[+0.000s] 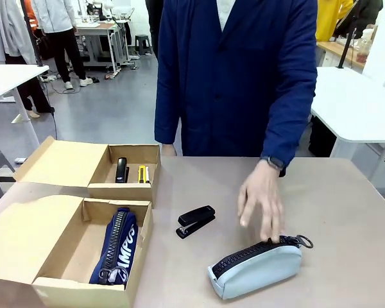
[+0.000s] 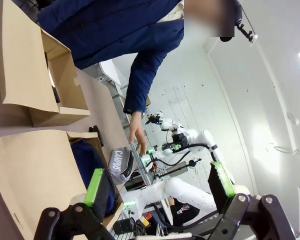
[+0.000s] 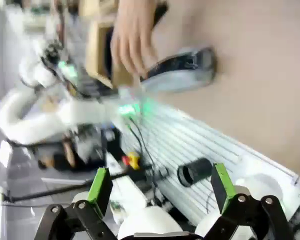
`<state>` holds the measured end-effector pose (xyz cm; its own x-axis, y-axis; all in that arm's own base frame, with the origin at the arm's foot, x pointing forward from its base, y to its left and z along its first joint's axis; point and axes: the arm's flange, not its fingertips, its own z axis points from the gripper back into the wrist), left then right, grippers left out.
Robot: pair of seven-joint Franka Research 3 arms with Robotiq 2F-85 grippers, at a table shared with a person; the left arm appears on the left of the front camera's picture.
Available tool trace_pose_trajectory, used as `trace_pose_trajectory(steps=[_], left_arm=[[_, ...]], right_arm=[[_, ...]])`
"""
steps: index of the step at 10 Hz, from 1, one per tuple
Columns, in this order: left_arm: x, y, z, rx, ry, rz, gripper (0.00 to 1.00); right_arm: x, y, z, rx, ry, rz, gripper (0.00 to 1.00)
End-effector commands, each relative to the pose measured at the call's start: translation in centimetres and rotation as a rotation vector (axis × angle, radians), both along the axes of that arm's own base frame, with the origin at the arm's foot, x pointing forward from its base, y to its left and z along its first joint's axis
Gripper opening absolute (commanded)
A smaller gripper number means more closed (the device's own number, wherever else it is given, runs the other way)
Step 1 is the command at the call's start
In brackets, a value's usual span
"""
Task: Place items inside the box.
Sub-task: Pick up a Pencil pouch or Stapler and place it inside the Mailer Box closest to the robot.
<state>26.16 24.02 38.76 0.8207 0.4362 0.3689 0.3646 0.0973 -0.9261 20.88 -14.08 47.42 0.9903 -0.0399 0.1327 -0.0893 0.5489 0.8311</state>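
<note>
A pale grey-blue zip pouch (image 1: 260, 269), soft and rounded with a dark zipper along its top, lies on the brown table (image 1: 346, 212) near the robot's edge. The person's hand (image 1: 262, 199) rests its fingertips on the zipper. A black stapler (image 1: 196, 221) lies to the pouch's left. The near cardboard box (image 1: 70, 295) holds a navy zip pouch with white lettering (image 1: 119, 247). The far box (image 1: 122, 190) holds a yellow utility knife (image 1: 142, 174). The left gripper (image 2: 157, 184) and right gripper (image 3: 160, 184) have their fingers spread, holding nothing.
</note>
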Motion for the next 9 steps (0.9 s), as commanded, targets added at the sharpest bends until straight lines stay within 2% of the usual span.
trace_pose_trajectory(steps=[1, 2, 3, 8, 9], left_arm=[[0.0, -0.2, 0.2, -0.005, -0.026, -0.002, 1.00], [0.0, -0.2, 0.2, -0.005, -0.026, -0.002, 1.00], [0.0, -0.2, 0.2, -0.005, -0.026, -0.002, 1.00], [0.0, -0.2, 0.2, -0.005, -0.026, -0.002, 1.00], [0.0, -0.2, 0.2, -0.005, -0.026, -0.002, 1.00]], right_arm=[[-3.3, -5.4, -1.7, 0.099, -0.144, -0.337, 1.00], [-2.9, -6.2, -2.1, 0.162, -0.201, -0.320, 1.00], [-3.6, -4.6, -0.4, 0.070, -0.044, -0.169, 1.00], [-3.4, -4.5, -0.5, 0.070, -0.029, -0.188, 1.00], [-2.6, -3.2, -0.2, 0.001, -0.064, -0.088, 1.00]])
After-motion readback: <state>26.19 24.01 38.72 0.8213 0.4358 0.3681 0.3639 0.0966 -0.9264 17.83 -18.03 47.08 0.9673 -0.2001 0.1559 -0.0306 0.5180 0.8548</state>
